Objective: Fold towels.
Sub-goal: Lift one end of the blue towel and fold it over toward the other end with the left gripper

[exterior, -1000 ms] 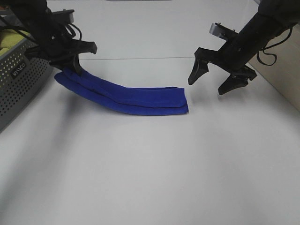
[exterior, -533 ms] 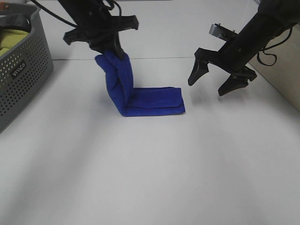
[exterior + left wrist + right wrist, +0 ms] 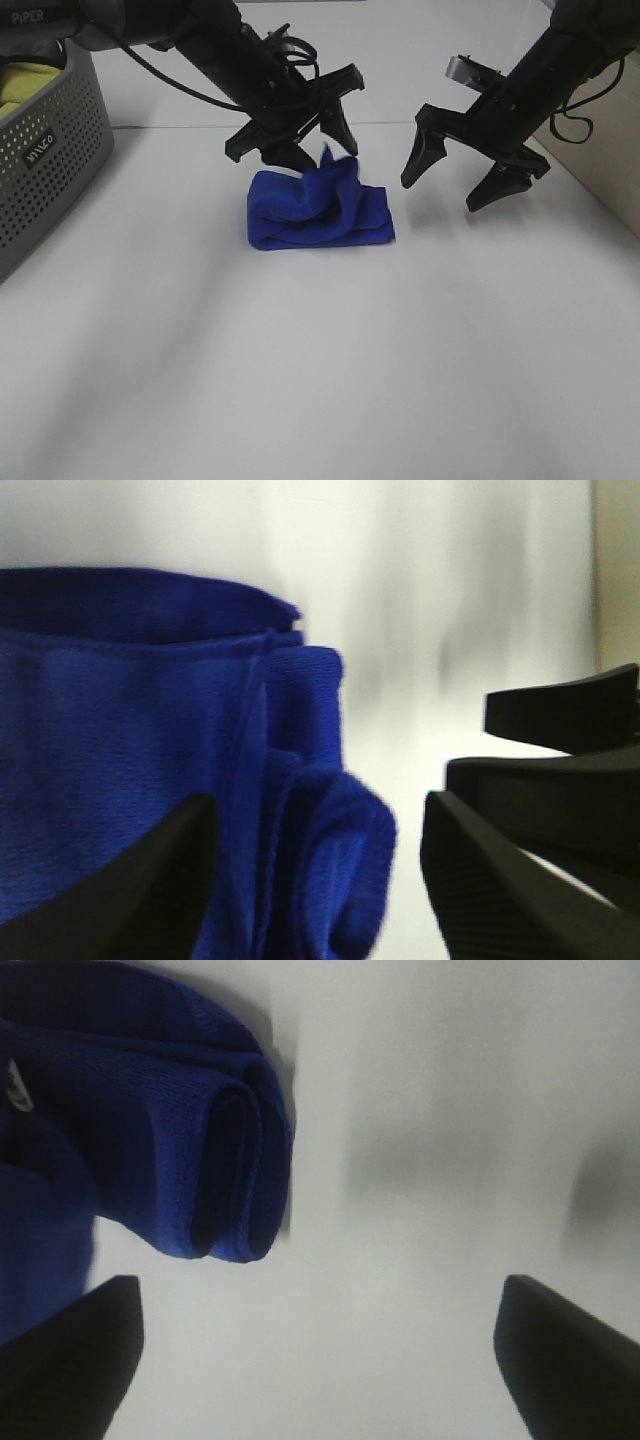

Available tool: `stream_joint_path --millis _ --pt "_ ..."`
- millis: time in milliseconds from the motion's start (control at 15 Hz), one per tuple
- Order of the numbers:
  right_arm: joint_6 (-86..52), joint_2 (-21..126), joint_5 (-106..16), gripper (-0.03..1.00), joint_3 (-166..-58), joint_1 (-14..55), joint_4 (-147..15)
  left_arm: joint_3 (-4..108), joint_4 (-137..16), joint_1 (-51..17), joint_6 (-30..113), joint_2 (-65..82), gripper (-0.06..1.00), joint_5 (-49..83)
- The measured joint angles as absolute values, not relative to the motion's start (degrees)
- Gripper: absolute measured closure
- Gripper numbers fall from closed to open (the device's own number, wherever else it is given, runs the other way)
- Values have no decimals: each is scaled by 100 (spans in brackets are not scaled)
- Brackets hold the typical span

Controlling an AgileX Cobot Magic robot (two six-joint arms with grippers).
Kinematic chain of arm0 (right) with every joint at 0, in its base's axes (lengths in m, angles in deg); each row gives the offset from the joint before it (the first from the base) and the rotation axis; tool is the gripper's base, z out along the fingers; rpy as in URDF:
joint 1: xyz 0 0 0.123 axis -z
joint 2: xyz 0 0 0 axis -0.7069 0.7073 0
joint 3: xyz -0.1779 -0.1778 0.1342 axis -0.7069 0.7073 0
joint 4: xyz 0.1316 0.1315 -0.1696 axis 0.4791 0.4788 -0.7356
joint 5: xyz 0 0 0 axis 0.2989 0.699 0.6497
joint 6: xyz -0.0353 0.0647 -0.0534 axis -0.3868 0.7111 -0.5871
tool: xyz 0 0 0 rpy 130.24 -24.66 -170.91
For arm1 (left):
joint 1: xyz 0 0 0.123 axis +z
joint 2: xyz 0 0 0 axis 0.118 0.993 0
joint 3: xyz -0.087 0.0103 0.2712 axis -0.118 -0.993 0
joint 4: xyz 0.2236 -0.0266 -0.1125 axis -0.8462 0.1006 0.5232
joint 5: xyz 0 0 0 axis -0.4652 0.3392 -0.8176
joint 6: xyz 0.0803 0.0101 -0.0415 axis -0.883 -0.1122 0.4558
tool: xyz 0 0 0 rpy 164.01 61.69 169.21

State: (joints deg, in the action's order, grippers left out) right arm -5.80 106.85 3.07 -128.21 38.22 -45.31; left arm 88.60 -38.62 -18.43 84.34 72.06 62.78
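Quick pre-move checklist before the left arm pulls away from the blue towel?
1. Left gripper open: ok, jaws spread above the towel.
2. Towel released: ok, it lies doubled over on the table.
3. Fold neat: not ok, a corner sticks up near the gripper.
4. Right gripper clear of the towel: ok, open and off to the side.
5. Basket out of the retreat path: cannot tell.

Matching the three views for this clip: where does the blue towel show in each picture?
Exterior high: blue towel bunched at centre, under the open left gripper.
Left wrist: fills the near side, beside the fingers.
Right wrist: folded end in one corner.
Shared landmark: the towel's rolled fold edge on the white table.
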Motion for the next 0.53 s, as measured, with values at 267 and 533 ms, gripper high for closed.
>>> stream_joint_path --millis 267,533 --pt "-580 10152 359 8 -12821 3822 -4525 8860 -2527 -1843 7626 7200 31 5888" --pt "-941 9768 674 8 -12826 3811 -3339 8883 -2498 -1471 7030 6873 31 5573"
